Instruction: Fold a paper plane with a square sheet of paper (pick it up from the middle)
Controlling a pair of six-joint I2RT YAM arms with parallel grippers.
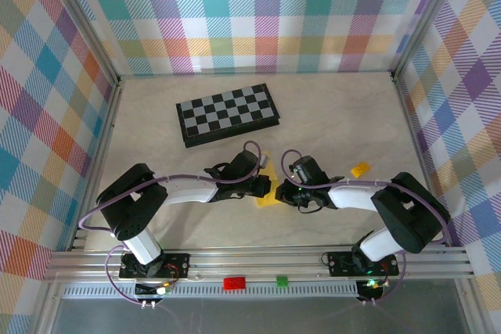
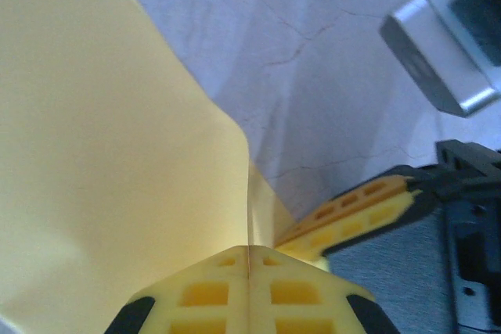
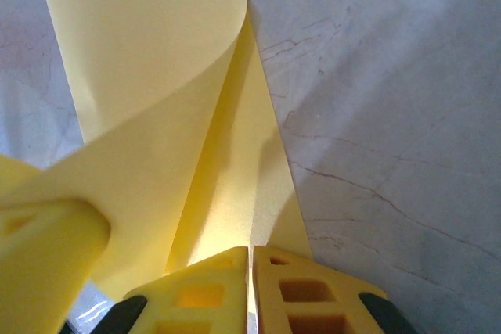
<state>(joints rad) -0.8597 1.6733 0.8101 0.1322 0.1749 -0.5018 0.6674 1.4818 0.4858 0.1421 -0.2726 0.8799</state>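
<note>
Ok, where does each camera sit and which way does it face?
Top external: above and behind the bases, looking down at the table; both arms, left gripper and right gripper meeting.
Left wrist: on that arm, along its shut fingers at the square sheet of paper.
Right wrist: likewise, own slightly open fingers in view.
Shared: both wrist views see that sheet.

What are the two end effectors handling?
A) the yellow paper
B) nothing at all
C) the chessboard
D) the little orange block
A. The left end effector is shut on the yellow paper and the right end effector presses it down, while the chessboard lies apart on the table behind them.
</note>
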